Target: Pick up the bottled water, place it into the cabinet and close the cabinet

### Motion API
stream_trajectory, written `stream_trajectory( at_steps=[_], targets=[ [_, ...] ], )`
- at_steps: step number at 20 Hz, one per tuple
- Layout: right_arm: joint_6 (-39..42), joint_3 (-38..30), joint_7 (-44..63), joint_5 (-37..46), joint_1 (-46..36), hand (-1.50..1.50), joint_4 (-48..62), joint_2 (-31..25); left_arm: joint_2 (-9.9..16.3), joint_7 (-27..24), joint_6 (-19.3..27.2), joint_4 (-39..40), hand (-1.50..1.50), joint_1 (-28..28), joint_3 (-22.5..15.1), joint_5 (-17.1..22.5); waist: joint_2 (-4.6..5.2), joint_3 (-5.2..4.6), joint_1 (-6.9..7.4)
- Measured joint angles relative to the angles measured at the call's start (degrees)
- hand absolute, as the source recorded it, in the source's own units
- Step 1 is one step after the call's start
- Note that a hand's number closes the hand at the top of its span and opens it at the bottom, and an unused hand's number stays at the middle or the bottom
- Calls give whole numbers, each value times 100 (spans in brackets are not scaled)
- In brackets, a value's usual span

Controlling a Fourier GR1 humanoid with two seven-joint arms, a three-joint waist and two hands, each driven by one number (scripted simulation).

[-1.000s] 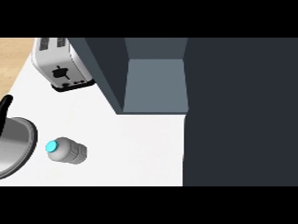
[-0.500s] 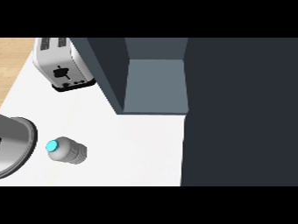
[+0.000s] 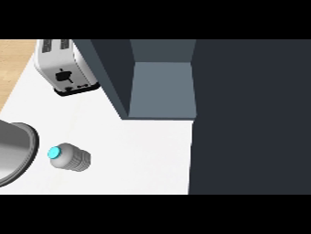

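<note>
No hand is seen in the head view: only a grey metal container is shown at the lower-left edge, cut off by the frame. Whether the L hand is released, clenched or grasping sth can't be told, as it is out of view. The R hand and arm aren't shown either.

The bottled water (image 3: pixel 72 157) is found just right of the container, near its rim but apart from it, on the white counter (image 3: pixel 141 155). Its cyan cap (image 3: pixel 54 153) is turned toward the container, w/ the grey ribbed body behind it. Whether it stands or lies can't be told from this angle. It is held by nothing.

Up and to the right of the container, well apart from the bottle, the cabinet (image 3: pixel 162 89) is seen w/ its grey-blue inside exposed, so it is open. A dark panel (image 3: pixel 260 119) is seen at the far right, beside the cabinet opening.

A silver toaster (image 3: pixel 63 71) is set above the container, just left of the cabinet's side wall. Wooden floor (image 3: pixel 6 68) is seen beyond the counter's left edge
</note>
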Motion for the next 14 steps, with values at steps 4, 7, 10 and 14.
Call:
stream_trajectory(
  at_steps=[4,7,10,14],
  targets=[
    [116,87,-148,13,278,-150,-40,56,-28,-139,-330,49,-150,293,258,179,-1,0,-12],
    [198,98,-224,25,403,-150,-53,61,-76,-111,-382,47,-150,299,276,231,7,0,-31],
    [310,124,-407,47,608,-150,-73,78,-120,-57,-324,96,-150,183,281,294,11,0,-65],
    [471,122,-650,72,883,-150,-79,108,-171,-13,-324,213,-150,-12,296,251,17,1,-89]
  ],
)
